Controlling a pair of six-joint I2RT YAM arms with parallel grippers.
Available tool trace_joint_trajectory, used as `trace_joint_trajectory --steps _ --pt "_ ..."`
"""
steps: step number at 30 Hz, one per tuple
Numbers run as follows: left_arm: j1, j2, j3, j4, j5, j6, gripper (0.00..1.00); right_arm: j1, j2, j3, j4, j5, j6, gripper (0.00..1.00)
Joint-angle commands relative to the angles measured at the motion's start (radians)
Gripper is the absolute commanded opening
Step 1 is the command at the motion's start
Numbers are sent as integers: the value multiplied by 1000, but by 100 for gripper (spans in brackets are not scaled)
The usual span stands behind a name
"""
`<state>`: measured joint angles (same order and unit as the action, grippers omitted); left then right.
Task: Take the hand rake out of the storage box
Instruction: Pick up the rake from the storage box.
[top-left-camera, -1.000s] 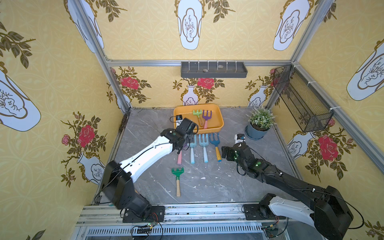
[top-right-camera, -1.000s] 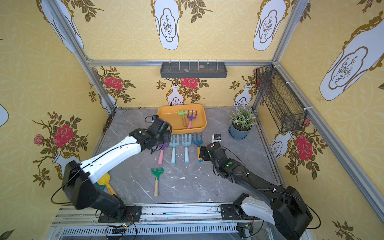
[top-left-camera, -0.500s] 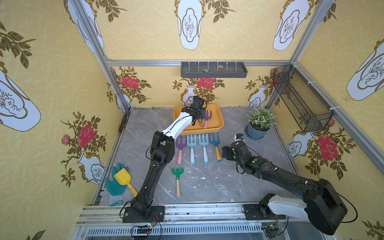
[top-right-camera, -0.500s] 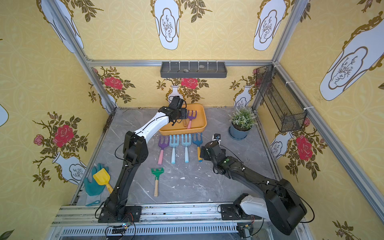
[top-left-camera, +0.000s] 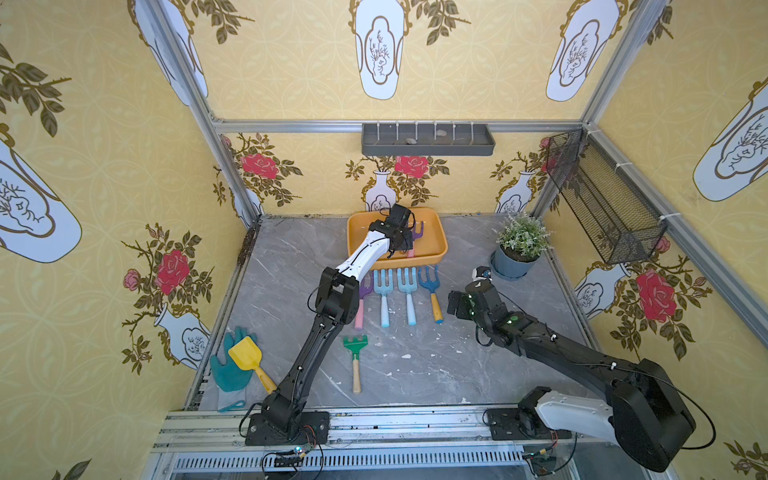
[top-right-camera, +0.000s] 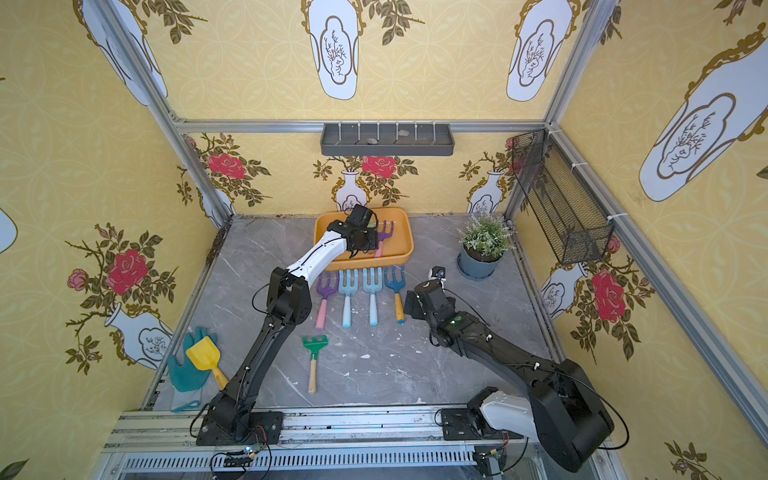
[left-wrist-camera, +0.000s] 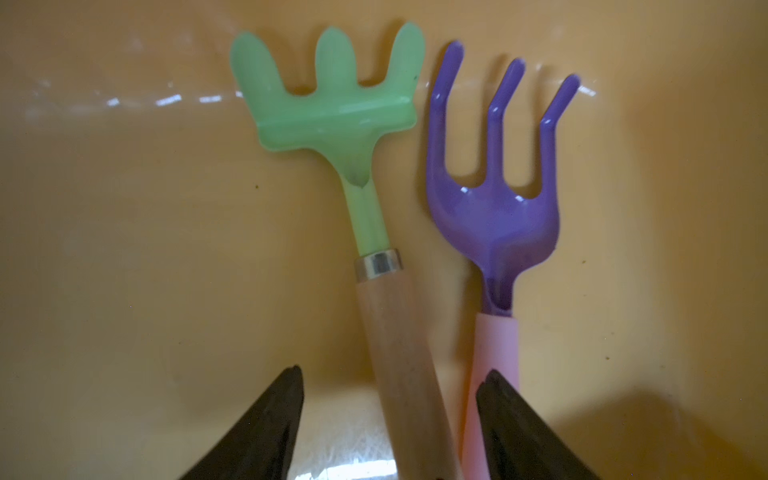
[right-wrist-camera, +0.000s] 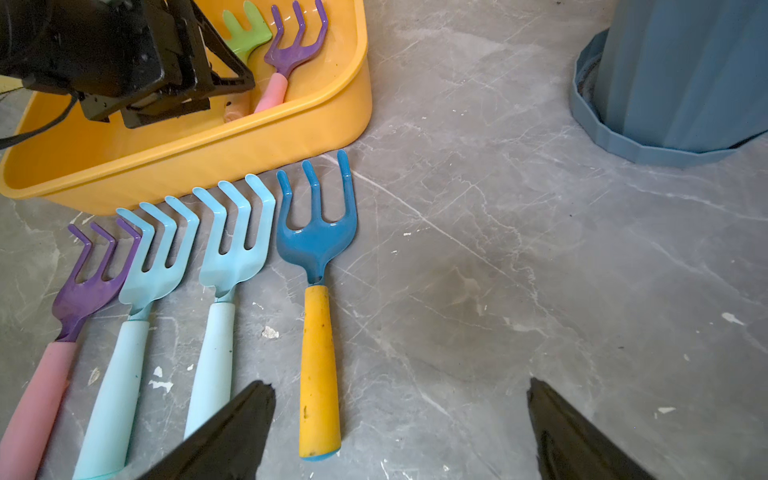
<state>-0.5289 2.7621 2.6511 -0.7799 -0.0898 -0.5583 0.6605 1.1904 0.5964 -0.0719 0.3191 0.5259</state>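
Observation:
The orange-yellow storage box (top-left-camera: 437, 250) (top-right-camera: 405, 250) stands at the back of the floor. In it lie a light green hand rake (left-wrist-camera: 336, 116) with a wooden handle and, beside it, a purple fork (left-wrist-camera: 494, 220) with a pink handle. My left gripper (left-wrist-camera: 395, 372) (top-left-camera: 400, 237) reaches into the box, open, its jaws on either side of the wooden handle without closing on it. One of its fingers (left-wrist-camera: 511, 415) overlaps the pink handle. My right gripper (right-wrist-camera: 401, 384) (top-left-camera: 455, 303) hangs open over the floor beside a blue fork (right-wrist-camera: 318, 232) with a yellow handle.
Several forks (top-left-camera: 384, 297) lie in a row just in front of the box. A dark green rake (top-left-camera: 355, 353) lies nearer the front. A potted plant (top-left-camera: 519, 249) stands at the right, a yellow shovel (top-left-camera: 247, 357) on a teal glove at the left. A grey trough (top-left-camera: 428, 141) and mesh basket (top-left-camera: 602, 203) hang on the walls.
My left arm has swung from over the row of forks on the floor back into the box, down to the tools. The right arm has barely moved.

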Motion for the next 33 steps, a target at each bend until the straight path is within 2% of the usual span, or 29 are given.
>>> trace_joint_trajectory --steps 1,4,7,12,17,22,28,31,33 --pt "10 8 2 -19 29 -31 66 -3 4 -2 41 -11 -10 97" --pt "22 11 -6 -45 50 -30 59 -6 8 0 43 -17 -12 97" --pt "36 -2 -32 -66 51 -24 46 -10 12 -1 45 -24 -13 97" --pt "52 -79 -160 -60 19 12 42 -12 18 3 49 -34 -12 97" --pt "60 -158 -267 -4 -5 25 40 -13 23 5 48 -40 -11 97" --pt "60 -156 -244 18 -5 67 38 -14 15 -1 52 -42 -10 97" --pt "63 -100 -191 48 74 117 52 -15 26 3 55 -42 -14 98" --pt "70 -79 -171 38 112 95 51 -18 25 -1 59 -44 -15 97" --pt "70 -78 -170 35 111 102 46 -19 20 -3 65 -51 -17 98"
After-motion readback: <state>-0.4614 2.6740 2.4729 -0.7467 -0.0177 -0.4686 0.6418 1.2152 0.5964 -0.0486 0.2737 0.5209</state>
